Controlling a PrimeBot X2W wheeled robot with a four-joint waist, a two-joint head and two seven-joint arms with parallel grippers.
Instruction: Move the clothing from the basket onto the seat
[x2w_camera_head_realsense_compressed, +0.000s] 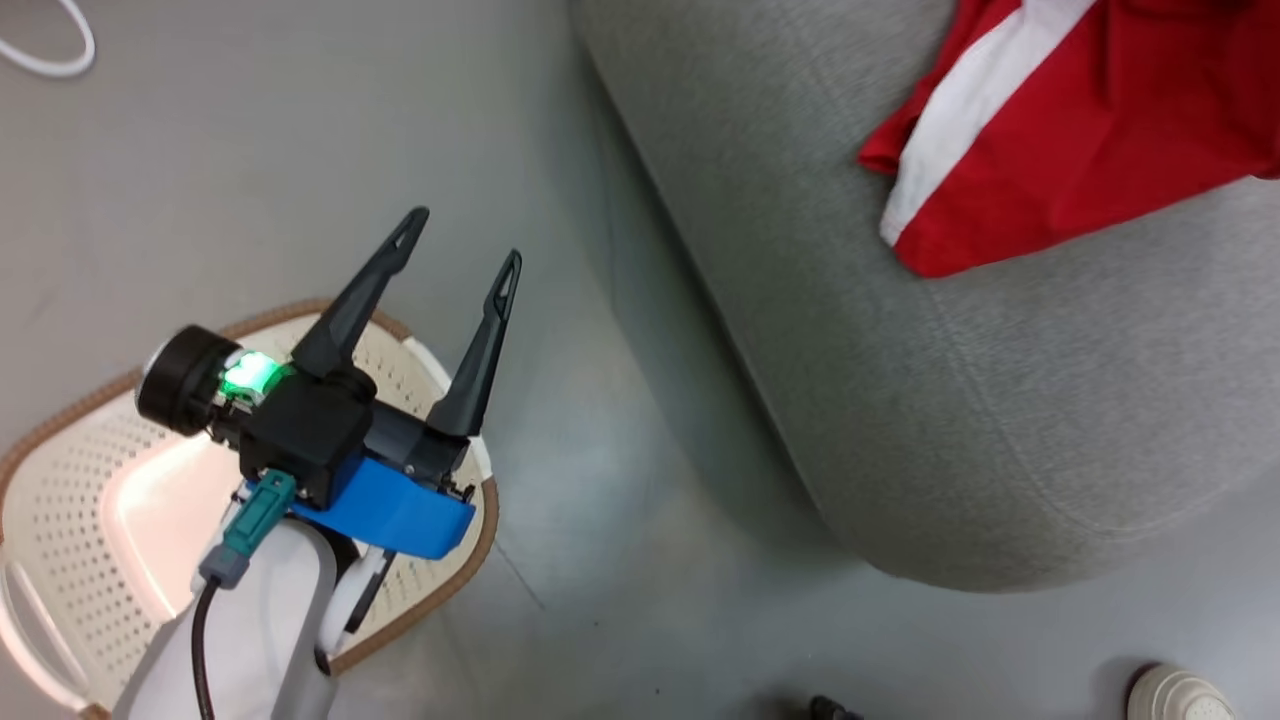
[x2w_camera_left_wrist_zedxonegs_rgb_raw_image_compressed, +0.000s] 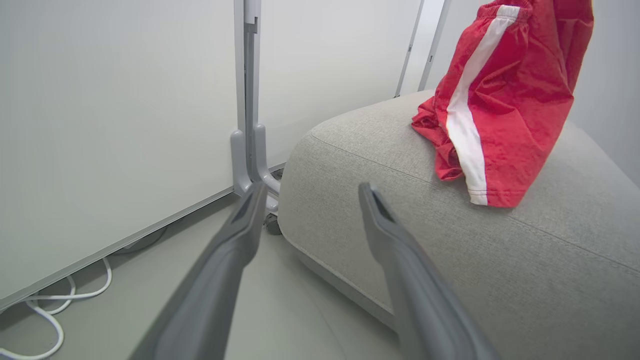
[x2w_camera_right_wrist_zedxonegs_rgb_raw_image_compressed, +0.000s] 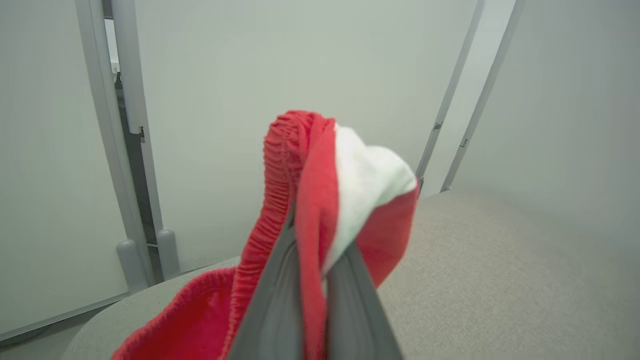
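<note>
Smooth grey floor, white wall panels between grey upright posts, loose white cable nearby.

So the left gripper is mostly matte black. It has two long thin fingers that taper to points, each with a little slotted cut-out near the tip. They come out of a chunky black block with a bright blue plastic bracket wrapped under it. There's a green light glowing on top, right next to a fat round black cap with a silvery rim. A teal plug with a grey boot feeds a black cable down the pale grey forearm. Up close in the wrist views the fingers look more dark grey and smooth, same with the right arm's fingers.
</note>
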